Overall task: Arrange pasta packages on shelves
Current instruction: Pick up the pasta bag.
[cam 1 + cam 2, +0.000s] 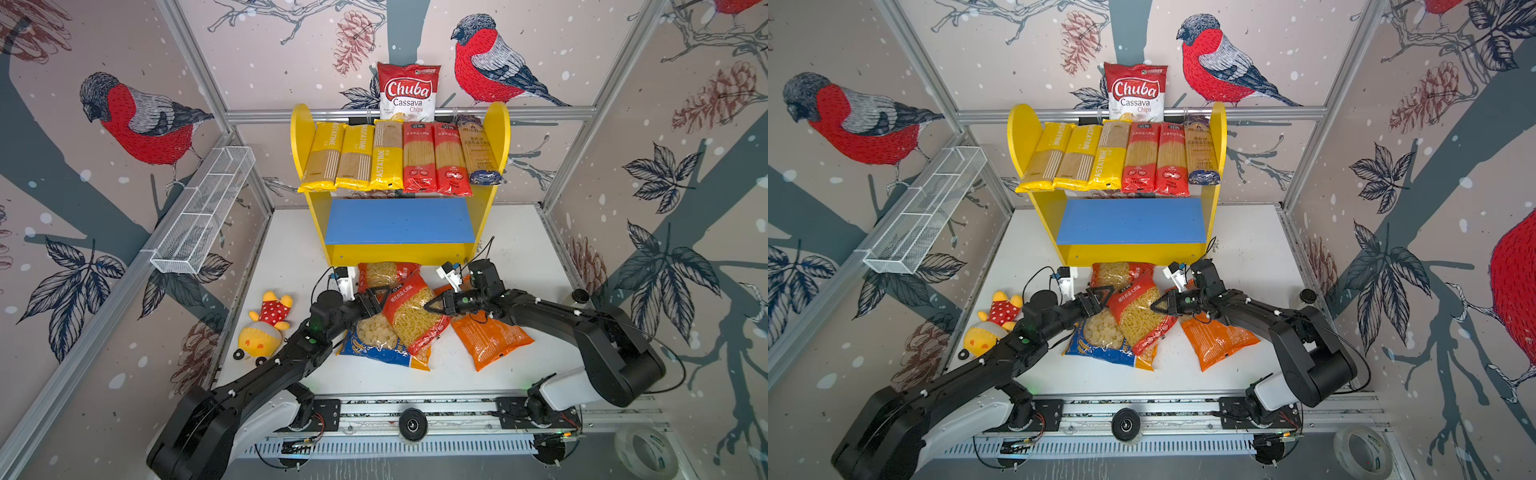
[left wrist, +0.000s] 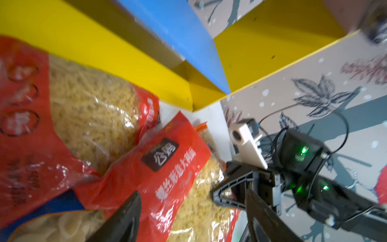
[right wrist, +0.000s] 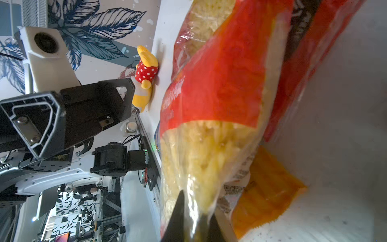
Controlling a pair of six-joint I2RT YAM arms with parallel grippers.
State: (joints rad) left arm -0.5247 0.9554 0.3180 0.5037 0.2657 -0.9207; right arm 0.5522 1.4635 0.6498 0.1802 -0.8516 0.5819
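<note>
Top views: you've got six long packs on the upper board of the shelves, side by side, long axes running back to front: three yellow PASTATIME packs, two red spaghetti packs, one dark-blue pack at the right end. Blue lower board carries nothing. Chuba bag stands behind the rack.

On the white table in front of the rack, the short-pasta bags are piled. Red fusilli bag lies on top, long axis diagonal, label end toward the rack, far end toward the rail. Under it the blue shell-pasta bag; a second red bag sits against the rack base; orange bag just to the right.

Left gripper is at the fusilli bag's left edge; right gripper is at its right edge. Plush toy is well left of the pile.

Left wrist: your left jaws stand wide apart, straddling the fusilli bag at its label end; I can't tell whether they touch it.

Right wrist: right fingers are pinched together on the clear film of the fusilli bag, so that side is a closed grip on the bag. Orange bag lies beside it
</note>
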